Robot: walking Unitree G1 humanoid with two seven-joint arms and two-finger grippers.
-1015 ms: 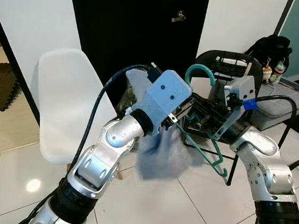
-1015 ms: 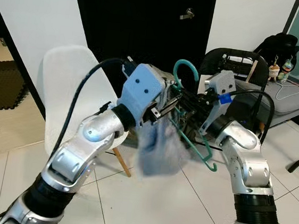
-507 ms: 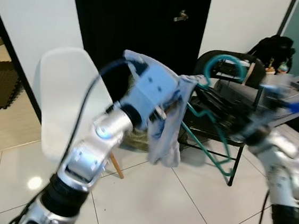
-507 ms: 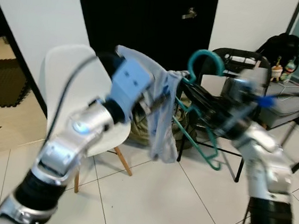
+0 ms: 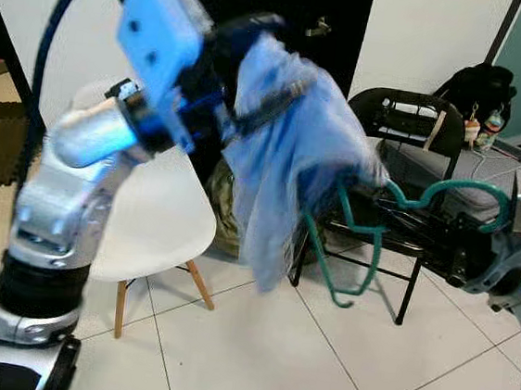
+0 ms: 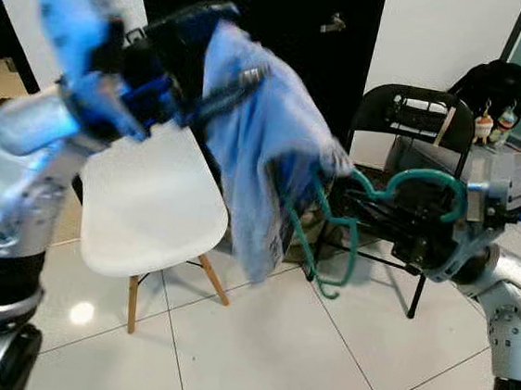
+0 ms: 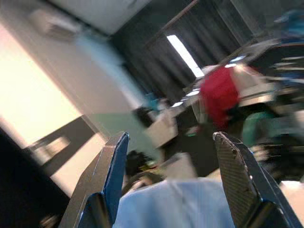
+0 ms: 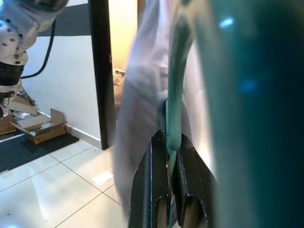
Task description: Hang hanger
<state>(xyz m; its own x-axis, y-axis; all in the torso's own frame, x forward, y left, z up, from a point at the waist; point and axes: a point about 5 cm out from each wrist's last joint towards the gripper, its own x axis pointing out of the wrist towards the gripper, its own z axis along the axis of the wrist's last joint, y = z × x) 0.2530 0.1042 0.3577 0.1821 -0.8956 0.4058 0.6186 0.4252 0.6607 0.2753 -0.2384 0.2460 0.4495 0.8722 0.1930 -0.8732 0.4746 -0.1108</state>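
A teal plastic hanger [image 5: 372, 258] hangs in the air in front of the black folding chair, its hook [image 6: 430, 179] pointing right. My right gripper [image 8: 166, 145] is shut on the hanger near its neck. A light blue cloth [image 5: 283, 160] hangs between the fingers of my raised left gripper [image 7: 171, 137], and its lower folds hide one shoulder of the hanger. The left fingers [image 7: 111, 173] stand wide apart, with the cloth lying between their bases. All views are motion-blurred.
A white shell chair [image 5: 160, 217] stands under my left arm. A black folding chair [image 5: 408, 117] is behind the hanger, with a grey bin [image 5: 500, 174] and a black bag [image 5: 481, 88] further right. A dark door [image 5: 297, 22] is at the back. The floor is white tile.
My left arm has swung up and to the left, lifting the cloth high. My right arm has drawn back to the right with the hanger, whose hook now lies sideways.
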